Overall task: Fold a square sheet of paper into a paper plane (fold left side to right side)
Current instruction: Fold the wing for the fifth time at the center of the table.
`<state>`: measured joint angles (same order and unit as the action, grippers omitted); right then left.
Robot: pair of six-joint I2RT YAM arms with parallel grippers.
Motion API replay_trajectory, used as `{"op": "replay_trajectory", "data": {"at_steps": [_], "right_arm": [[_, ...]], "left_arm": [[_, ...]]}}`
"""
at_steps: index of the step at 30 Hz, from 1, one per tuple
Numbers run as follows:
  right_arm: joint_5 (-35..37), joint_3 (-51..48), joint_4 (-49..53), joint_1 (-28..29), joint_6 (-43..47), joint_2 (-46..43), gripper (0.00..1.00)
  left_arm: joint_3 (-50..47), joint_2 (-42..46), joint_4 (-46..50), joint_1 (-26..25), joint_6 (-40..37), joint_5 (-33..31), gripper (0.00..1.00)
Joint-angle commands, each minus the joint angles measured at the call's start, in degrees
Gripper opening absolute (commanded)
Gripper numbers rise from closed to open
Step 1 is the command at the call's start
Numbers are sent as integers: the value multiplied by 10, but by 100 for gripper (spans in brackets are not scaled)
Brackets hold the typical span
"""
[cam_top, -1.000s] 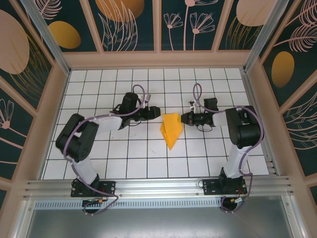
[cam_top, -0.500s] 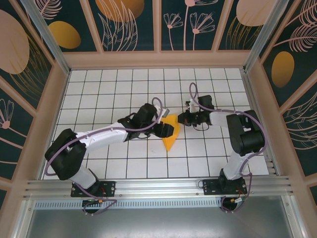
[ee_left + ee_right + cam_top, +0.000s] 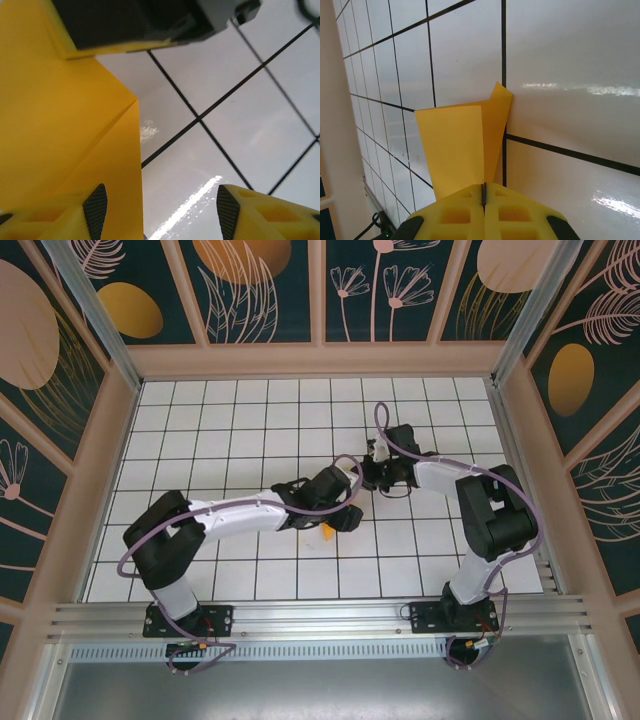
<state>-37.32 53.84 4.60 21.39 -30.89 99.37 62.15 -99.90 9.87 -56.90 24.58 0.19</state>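
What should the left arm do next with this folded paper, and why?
Probably lower the left jaws and close them on the folded paper edge. They stand open with that edge running between them, while the right jaws are shut, pinching the paper steady.

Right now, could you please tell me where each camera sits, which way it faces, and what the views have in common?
Top external: above and behind the bases, looking down on the gridded table; both arms show, with the left gripper and right gripper at the folded paper.
Left wrist: on the left arm, looking down at paper and tiles past its own open fingers.
Right wrist: on the right arm, looking along the table; its shut fingers pinch the paper.
Shared: all three show the paper.
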Motion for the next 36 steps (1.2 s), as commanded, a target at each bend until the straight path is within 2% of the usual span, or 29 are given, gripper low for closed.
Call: {"op": "replay_trajectory", "data": {"at_steps": [1, 10, 18, 31, 36], "right_arm": [[17, 18, 28, 5, -13, -10, 2], [23, 25, 32, 10, -15, 3, 2], [27, 31, 41, 13, -14, 10, 2], [35, 37, 53, 15, -5, 21, 3], [44, 38, 55, 15, -7, 24, 3]], "left_arm": [[21, -26, 54, -15, -15, -72, 63], [42, -67, 98, -52, 3, -183, 58], [51, -94, 112, -60, 10, -224, 49], [48, -99, 103, -60, 10, -217, 38], [51, -107, 104, -60, 8, -211, 40]]}}
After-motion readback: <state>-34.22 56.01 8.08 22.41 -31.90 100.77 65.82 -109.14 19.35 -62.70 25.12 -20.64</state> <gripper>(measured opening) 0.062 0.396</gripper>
